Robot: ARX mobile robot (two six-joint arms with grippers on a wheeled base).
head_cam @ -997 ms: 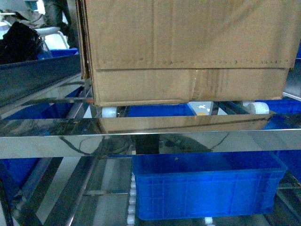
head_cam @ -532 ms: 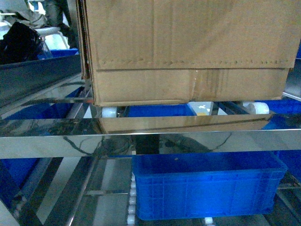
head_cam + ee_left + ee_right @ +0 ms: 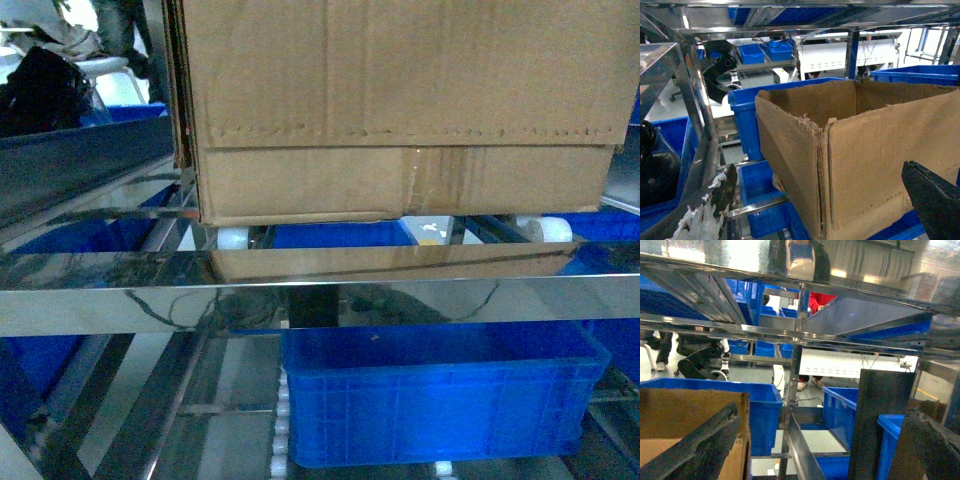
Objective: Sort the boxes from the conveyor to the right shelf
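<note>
A large brown cardboard box (image 3: 400,110) fills the top of the head view, resting on white rollers (image 3: 232,238) of the right shelf's shiny steel rails (image 3: 320,295). In the left wrist view the box (image 3: 875,150) shows its torn top edge and open inside. My left gripper (image 3: 818,169) is open, and the box's near corner stands between its widely spread fingers (image 3: 715,200). My right gripper (image 3: 823,412) is open too. Its left finger (image 3: 695,445) lies along the box's edge (image 3: 742,405), and the right finger is clear of the box. The conveyor is out of view.
A blue plastic crate (image 3: 440,395) sits on the lower tier under the box. More blue crates (image 3: 747,120) stand behind and beside it. Steel uprights (image 3: 792,390) and a dark post (image 3: 880,420) rise close to my right gripper. A slanted steel tier (image 3: 70,170) runs at left.
</note>
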